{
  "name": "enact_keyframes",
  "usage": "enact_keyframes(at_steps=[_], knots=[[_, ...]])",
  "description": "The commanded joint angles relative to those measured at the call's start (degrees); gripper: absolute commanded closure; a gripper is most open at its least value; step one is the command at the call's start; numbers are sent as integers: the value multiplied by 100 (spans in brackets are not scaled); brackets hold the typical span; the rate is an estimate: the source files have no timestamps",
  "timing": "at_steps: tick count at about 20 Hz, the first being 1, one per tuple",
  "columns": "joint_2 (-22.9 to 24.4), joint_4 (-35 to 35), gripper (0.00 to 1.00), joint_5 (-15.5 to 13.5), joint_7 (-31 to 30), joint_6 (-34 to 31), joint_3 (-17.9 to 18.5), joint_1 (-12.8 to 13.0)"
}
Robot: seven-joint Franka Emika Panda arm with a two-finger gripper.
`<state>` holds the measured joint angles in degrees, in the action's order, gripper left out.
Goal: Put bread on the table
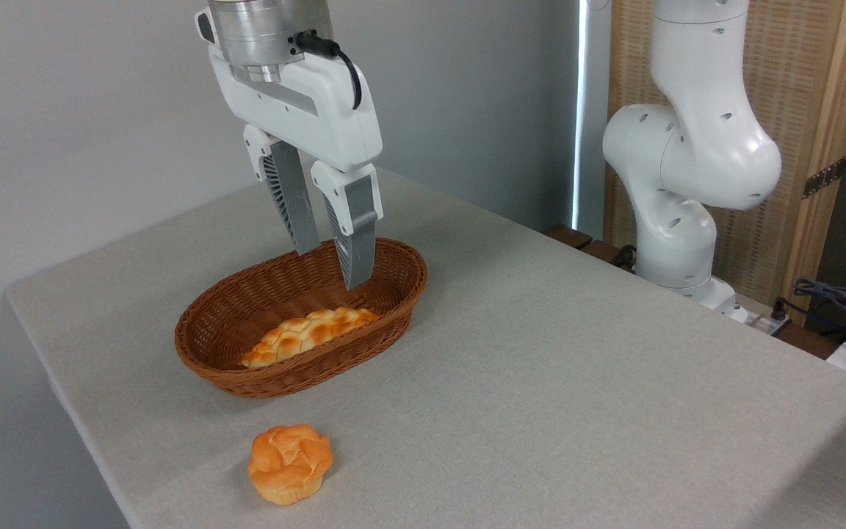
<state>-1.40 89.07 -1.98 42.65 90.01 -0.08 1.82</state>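
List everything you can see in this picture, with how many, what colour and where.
bread: one, golden-yellow braided loaf, lying inside the basket
basket: one, brown wicker oval, on the table left of centre
bun: one, orange, round and knotted, on the table in front of the basket
table: one, light grey-beige cloth top
cables: dark, at the far right edge
arm: one, white, base behind the table
pincer: one, white with grey fingers, open, above the basket

The bread (309, 334) lies in the basket (261, 378) on the surface (577, 382); the bun (290, 463) sits before it; my hand (333, 268) hangs above.
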Motion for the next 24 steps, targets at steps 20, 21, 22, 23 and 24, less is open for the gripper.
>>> enact_keyframes(at_steps=[20,21,22,23,24], knots=[[175,453,0,-574,-414,367,-1,90],[184,541,0,-627,-564,402,-149,99],[184,663,0,-637,-687,464,-316,99],[184,830,0,-637,-845,630,-448,99],[184,1014,0,-637,-1090,849,-650,99]])
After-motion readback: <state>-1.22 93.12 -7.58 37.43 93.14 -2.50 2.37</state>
